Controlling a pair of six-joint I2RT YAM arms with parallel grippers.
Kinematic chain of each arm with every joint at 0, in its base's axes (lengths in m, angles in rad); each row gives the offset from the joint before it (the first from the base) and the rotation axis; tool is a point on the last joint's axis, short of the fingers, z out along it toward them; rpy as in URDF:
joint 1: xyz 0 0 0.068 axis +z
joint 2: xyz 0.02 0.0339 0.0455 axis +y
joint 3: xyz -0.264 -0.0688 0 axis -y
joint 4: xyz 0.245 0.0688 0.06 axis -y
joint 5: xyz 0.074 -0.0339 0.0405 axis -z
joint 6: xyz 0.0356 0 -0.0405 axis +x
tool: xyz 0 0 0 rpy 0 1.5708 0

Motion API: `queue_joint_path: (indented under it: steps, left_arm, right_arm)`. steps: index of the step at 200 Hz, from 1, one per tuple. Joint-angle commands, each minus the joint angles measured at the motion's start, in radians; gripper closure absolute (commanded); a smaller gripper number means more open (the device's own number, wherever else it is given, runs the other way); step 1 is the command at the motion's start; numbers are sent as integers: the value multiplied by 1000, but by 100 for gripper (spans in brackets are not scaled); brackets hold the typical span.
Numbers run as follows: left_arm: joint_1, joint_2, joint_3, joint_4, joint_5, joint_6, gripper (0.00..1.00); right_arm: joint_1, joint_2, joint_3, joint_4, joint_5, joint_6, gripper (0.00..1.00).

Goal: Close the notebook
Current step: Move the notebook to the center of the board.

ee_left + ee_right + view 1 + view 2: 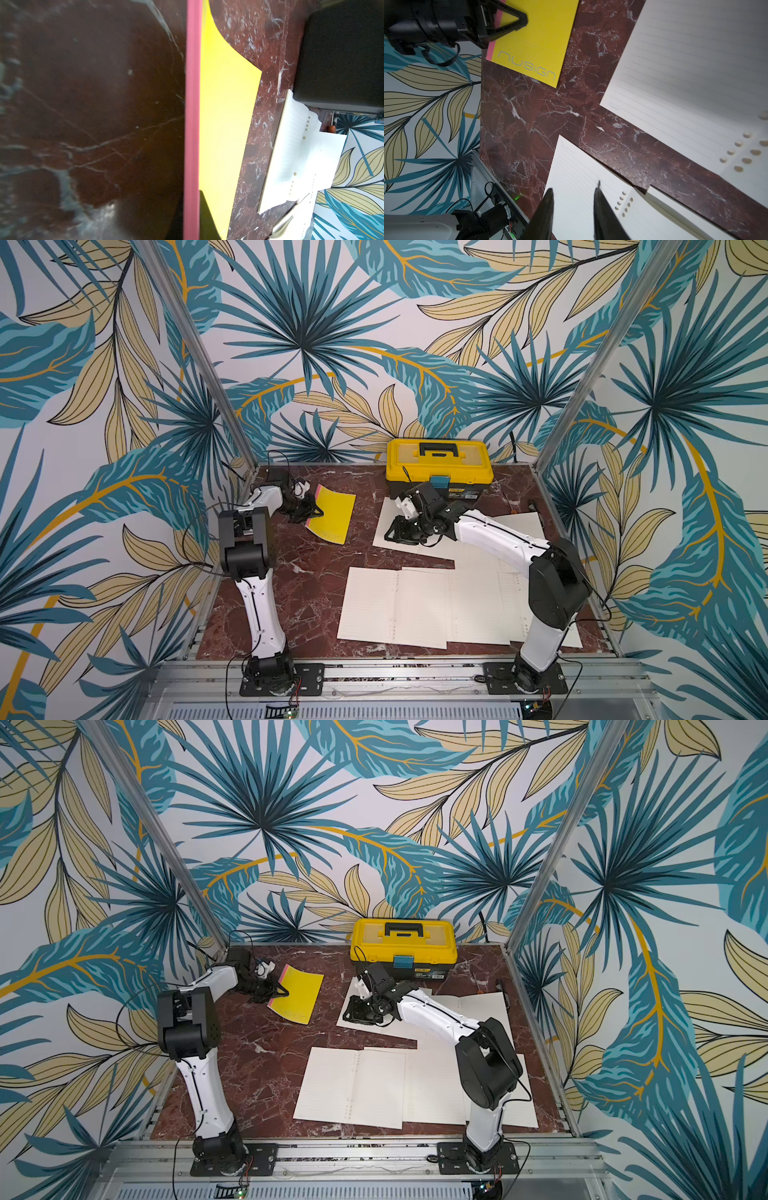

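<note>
Leafy teal-and-tan wallpaper (299, 323) is wrapping round the whole cell, and a dark red marble tabletop (307, 572) is sitting under both arms. In both top views the notebook (332, 514) (299, 994) is lying at the back left of the table, yellow cover up and looking closed. It's well apart from the yellow toolbox (438, 460) standing against the back wall. The left gripper (318, 512) is clamping down on the notebook's pink edge. The right gripper (392, 533) is hanging low over one of the loose lined sheets (374, 605), the one just in front of the toolbox. More sheets are lying overlapped toward the front right.

Left wrist view: the pink spine (192, 124) is running straight through the middle, with the notebook (224, 114) spreading yellow off one side of it. Its edge is curving a little rather than lying dead flat. Some lined sheets (291, 155) are showing beyond it on the marble.

Right wrist view: the right gripper (574, 189) is holding its two dark fingers (548, 207) apart with nothing between them, right above a lined sheet. Further off, the left gripper (521, 20) is resting a black finger on top of the notebook (537, 41) by the pink edge, and "nusign" is showing on the cover.
</note>
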Motion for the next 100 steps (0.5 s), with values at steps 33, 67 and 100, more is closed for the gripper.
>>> queue_joint_path:
  steps: [33,67,100]
  left_arm:
    - [37,67,120,-73,-105,37,91]
    - [66,108,191,-102,-133,63,91]
    - [106,165,286,-159,-149,95,91]
  right_arm:
    - [-22,-41,-45,9,-18,-23,67]
    - [-30,-34,-50,13,-36,-18,67]
    - [-31,-42,-61,6,-29,-13,67]
